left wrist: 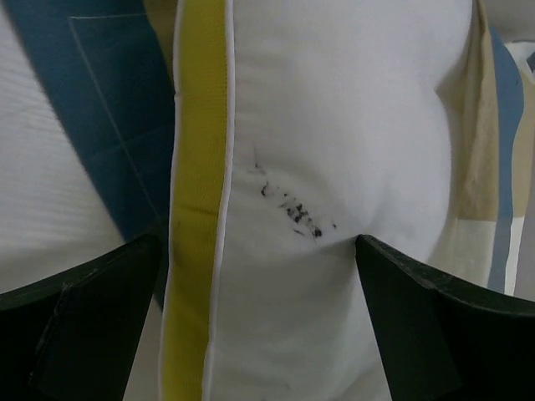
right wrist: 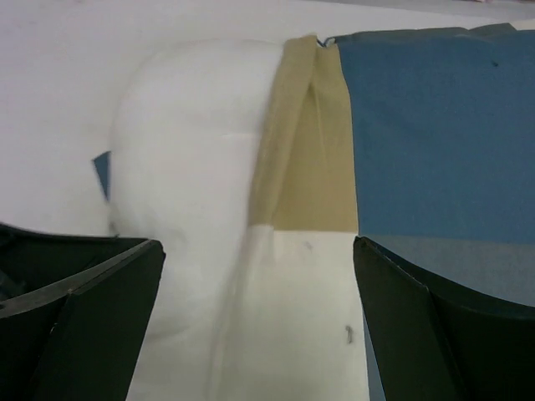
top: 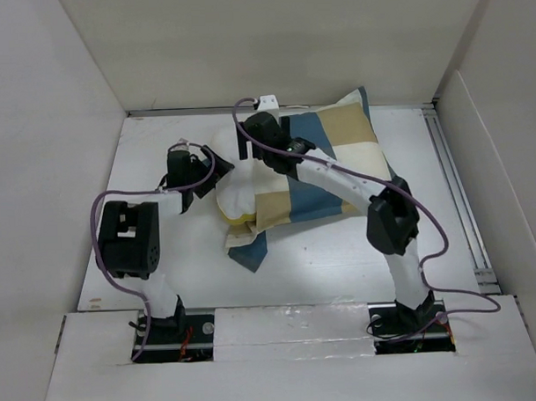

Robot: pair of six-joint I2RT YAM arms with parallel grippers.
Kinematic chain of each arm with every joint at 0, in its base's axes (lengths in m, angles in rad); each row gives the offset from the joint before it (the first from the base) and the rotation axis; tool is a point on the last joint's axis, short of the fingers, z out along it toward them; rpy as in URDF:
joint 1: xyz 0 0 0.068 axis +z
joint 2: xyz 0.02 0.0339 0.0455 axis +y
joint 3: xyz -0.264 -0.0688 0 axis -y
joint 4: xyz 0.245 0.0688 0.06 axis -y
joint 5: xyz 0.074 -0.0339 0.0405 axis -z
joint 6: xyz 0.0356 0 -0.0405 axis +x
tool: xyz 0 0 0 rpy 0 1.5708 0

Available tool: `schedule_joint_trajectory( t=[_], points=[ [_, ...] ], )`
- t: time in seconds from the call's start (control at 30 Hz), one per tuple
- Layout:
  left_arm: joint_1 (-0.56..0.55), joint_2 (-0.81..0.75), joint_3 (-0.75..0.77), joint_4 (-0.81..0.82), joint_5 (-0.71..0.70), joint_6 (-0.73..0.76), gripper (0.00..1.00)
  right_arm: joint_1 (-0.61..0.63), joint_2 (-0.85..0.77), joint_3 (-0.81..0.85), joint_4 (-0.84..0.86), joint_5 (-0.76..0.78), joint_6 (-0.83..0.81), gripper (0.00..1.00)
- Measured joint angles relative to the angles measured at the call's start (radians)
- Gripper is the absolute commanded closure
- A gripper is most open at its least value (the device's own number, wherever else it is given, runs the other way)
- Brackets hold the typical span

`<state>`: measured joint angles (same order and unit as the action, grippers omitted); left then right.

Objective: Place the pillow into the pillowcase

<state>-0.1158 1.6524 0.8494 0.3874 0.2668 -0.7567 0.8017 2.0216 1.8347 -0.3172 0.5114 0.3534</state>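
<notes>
Seen from above, the pillowcase (top: pixel 337 163) lay over the middle and right of the white worktop (top: pixel 155 257). It was a big soft rectangle of blue, tan and cream checks, with one blue corner trailing toward the near edge. The pillow (top: pixel 235 191) sat mostly inside it. Only its plump white end bulged from the left-hand opening, with a sliver of yellow showing beneath. Both arms reached to that end, the left arm (top: pixel 128 240) from the left and the right arm (top: pixel 355 184) lying across the checked cloth. Purple cables (top: pixel 105 206) looped off them. That view did not show how the jaws stood.

The wrist cameras did. The left one showed the left jaws spread wide, with dark fingers (left wrist: pixel 84 317) at either lower corner and the pillow's end filling the gap. The fabric there was smooth and white, with a broad yellow band edged in white piping and a patch of dark specks (left wrist: pixel 292 213) near the middle. Whether the fingers touched the fabric could not be told. Blue and tan cloth flanked the pillow.

The right camera showed the right jaws likewise spread, pinching nothing, over the case's mouth. There a folded tan hem met the rounded white bulge, with finely woven blue and cream panels beside it.
</notes>
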Motion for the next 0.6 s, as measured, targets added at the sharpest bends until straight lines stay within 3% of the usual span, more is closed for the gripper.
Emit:
schedule_joint_trajectory(
  t=[0.13,0.2,0.23,0.27,0.33,0.37,0.6],
  points=[
    [0.002,0.114,0.014,0.122,0.098,-0.003,0.00,-0.025,0.180,0.186,-0.081,0.028,-0.026,0.03],
    [0.002,0.143,0.033,0.166,0.132,-0.004,0.18,-0.035,0.257,0.248,-0.124,0.036,-0.041,0.14],
    [0.002,0.156,0.043,0.187,0.147,-0.006,0.32,-0.040,0.295,0.283,-0.146,0.041,-0.048,0.23],
    [0.002,0.172,0.053,0.215,0.161,-0.009,0.59,-0.047,0.333,0.317,-0.164,0.045,-0.053,0.42],
    [0.002,0.215,0.072,0.269,0.192,-0.023,1.00,-0.056,0.395,0.377,-0.185,0.046,-0.064,0.76],
    [0.000,0.238,0.084,0.295,0.214,-0.027,1.00,-0.056,0.411,0.395,-0.188,0.039,-0.066,0.98],
    [-0.006,0.288,0.107,0.400,0.290,-0.038,1.00,-0.053,0.373,0.358,-0.164,0.005,-0.101,1.00]
  ],
)
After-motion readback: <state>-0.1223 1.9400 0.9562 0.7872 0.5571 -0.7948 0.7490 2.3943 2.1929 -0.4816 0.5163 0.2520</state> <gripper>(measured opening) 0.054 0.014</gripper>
